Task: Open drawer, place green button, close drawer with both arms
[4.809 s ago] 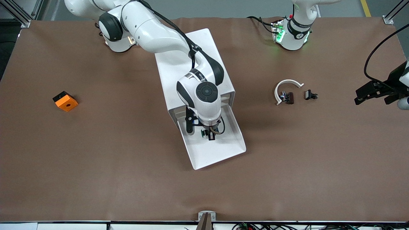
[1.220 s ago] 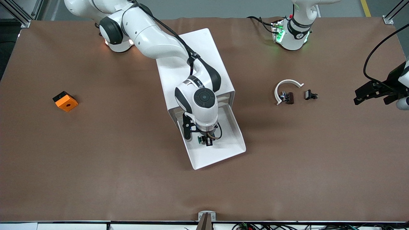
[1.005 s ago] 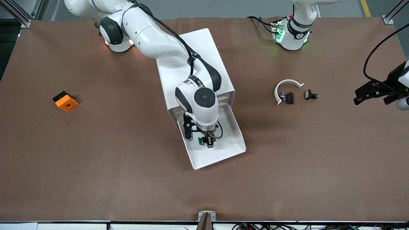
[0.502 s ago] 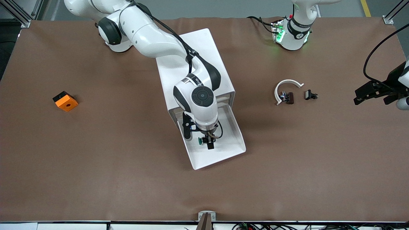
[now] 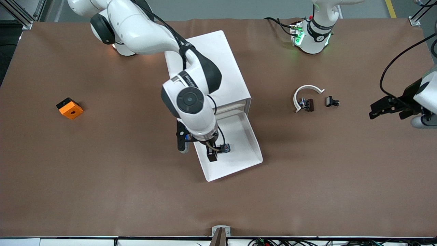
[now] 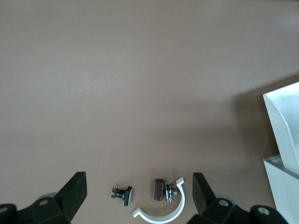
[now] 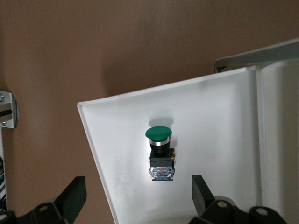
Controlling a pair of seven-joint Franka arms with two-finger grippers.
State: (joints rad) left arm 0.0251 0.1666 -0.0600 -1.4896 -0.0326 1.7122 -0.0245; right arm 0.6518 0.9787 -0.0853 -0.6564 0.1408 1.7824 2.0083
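Note:
The lowest drawer (image 5: 255, 152) stands pulled out of the white cabinet (image 5: 223, 51), toward the front camera. The green-capped button (image 5: 224, 148) lies on its side on the drawer floor. In the right wrist view the button (image 7: 159, 149) rests on the white drawer floor (image 7: 117, 149). My right gripper (image 5: 214, 153) hangs open and empty above the drawer, its fingers spread either side of the button (image 7: 138, 183). My left gripper (image 5: 379, 108) is open and empty over the table at the left arm's end (image 6: 138, 186).
A white arc (image 5: 300, 90) with small black parts (image 5: 309, 104) lies between the cabinet and the left gripper; it also shows in the left wrist view (image 6: 180, 203). An orange block (image 5: 70, 108) sits toward the right arm's end. The drawer's side shows in the left wrist view (image 6: 285, 126).
My right gripper has let go of the button, opened and risen, shifting toward the right arm's end. The button now lies in the drawer. My left gripper has moved slightly toward the cabinet.

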